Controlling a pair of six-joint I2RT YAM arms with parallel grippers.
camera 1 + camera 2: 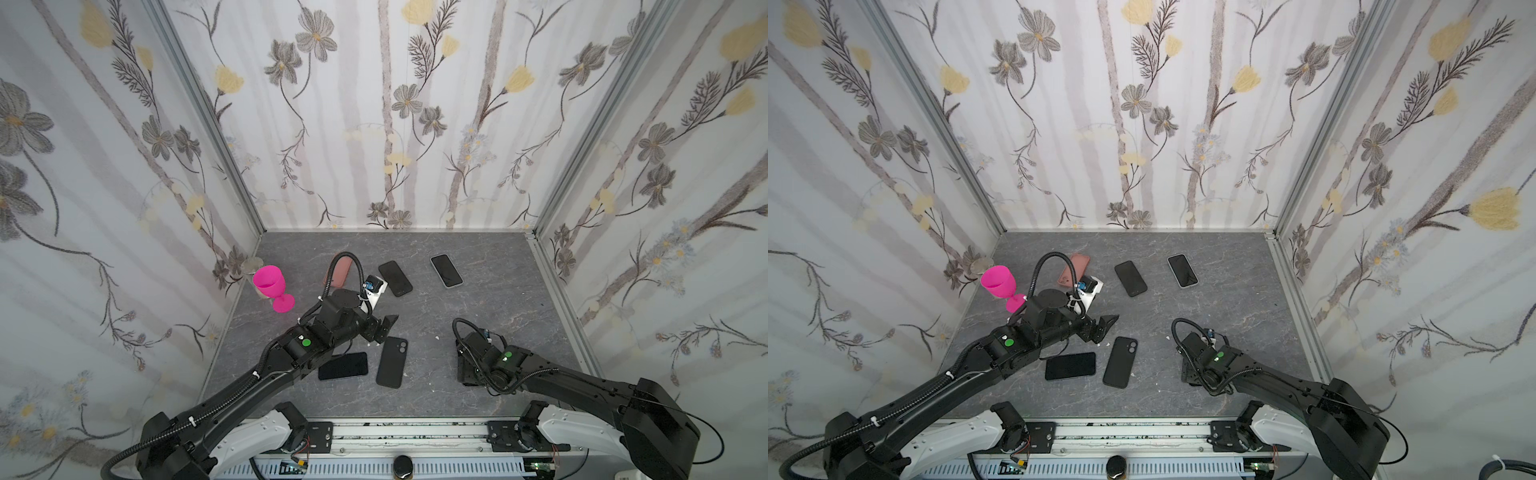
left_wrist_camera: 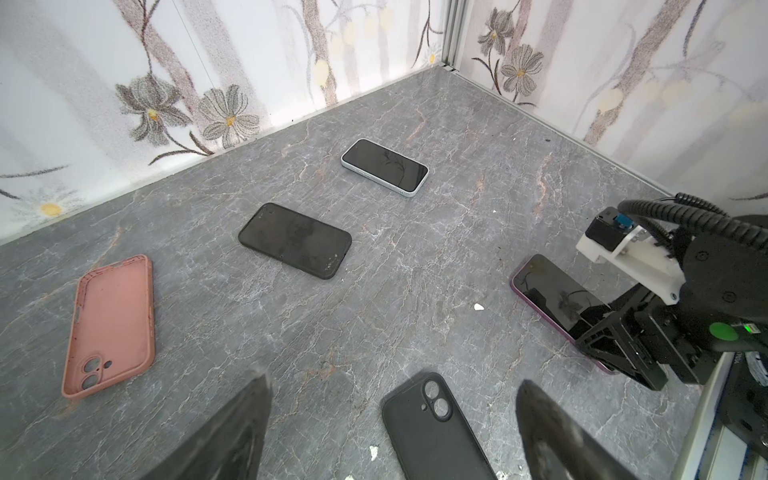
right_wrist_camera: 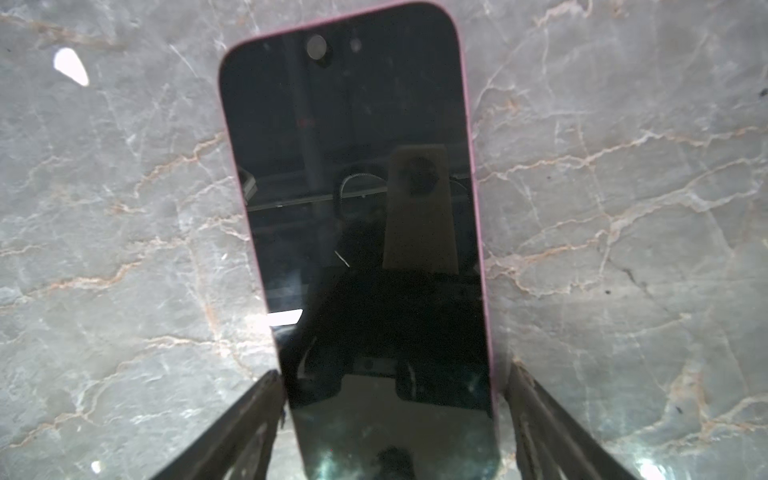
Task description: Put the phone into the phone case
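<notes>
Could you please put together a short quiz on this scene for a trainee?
1. Which arm is nearer the goblet?
2. True or false: the left gripper grips a phone.
3. The jaws of the right gripper straddle: A the goblet; B the pink-edged phone; C nothing.
Key: 1 left; 2 false, its jaws stand open and empty; 3 B.
</notes>
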